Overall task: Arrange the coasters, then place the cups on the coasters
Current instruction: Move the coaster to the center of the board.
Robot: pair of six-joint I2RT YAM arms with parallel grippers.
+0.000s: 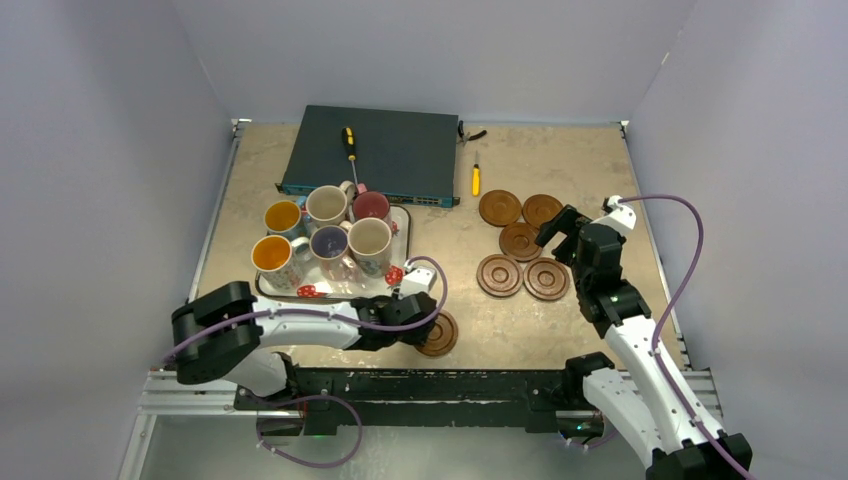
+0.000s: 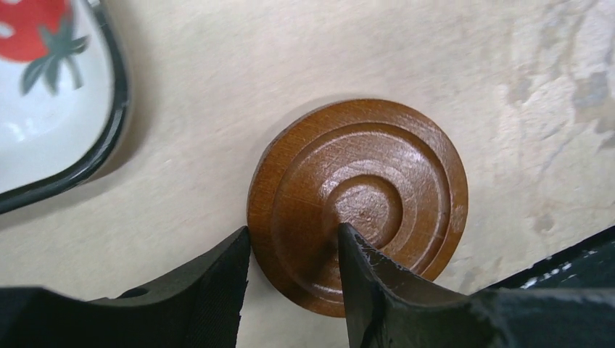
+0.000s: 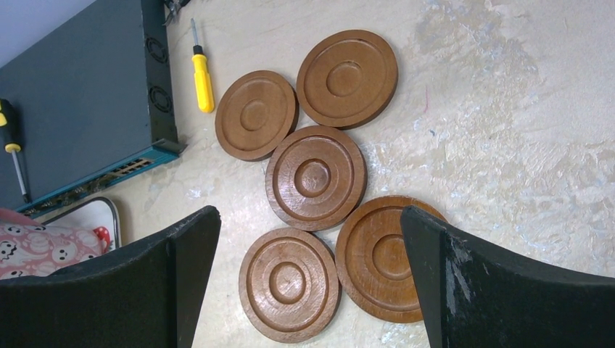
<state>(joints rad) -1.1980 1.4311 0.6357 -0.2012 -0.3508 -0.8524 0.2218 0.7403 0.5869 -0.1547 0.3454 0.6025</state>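
**Lone coaster at the table's near edge, five more right of the tray**

Just past the near right corner of the white strawberry-print enamel tray (image 1: 402,235) (image 2: 43,130), apart from its black rim: one round dark-brown wooden coaster (image 1: 440,335) (image 2: 377,181), flat on the mottled beige tabletop (image 1: 450,260). Glossy, finely scratched, with stepped concentric rings. Close beside it on the side away from the tray, the table's black near edge.

Around that disc's rim, the left gripper (image 1: 420,325) (image 2: 294,232), half-spread: one black finger against the outer edge, the other over the rings near the centre. Cannot tell whether actually pinching.

Well to the right of the tray, across a bare strip of tabletop: five matching coasters (image 1: 520,240) (image 3: 315,177), clustered, rims touching or nearly so. Over them the right gripper (image 1: 557,235) (image 3: 310,214), spread wide, holding nothing.

On the tray, packed together: six handled ceramic mugs (image 1: 330,240), with orange, cream, red and purple interiors.

Behind the tray: a flat dark teal metal box (image 1: 375,150) with a yellow-and-black screwdriver (image 1: 349,145) on top. Right of that box, a small yellow screwdriver (image 1: 476,180) (image 3: 201,80).
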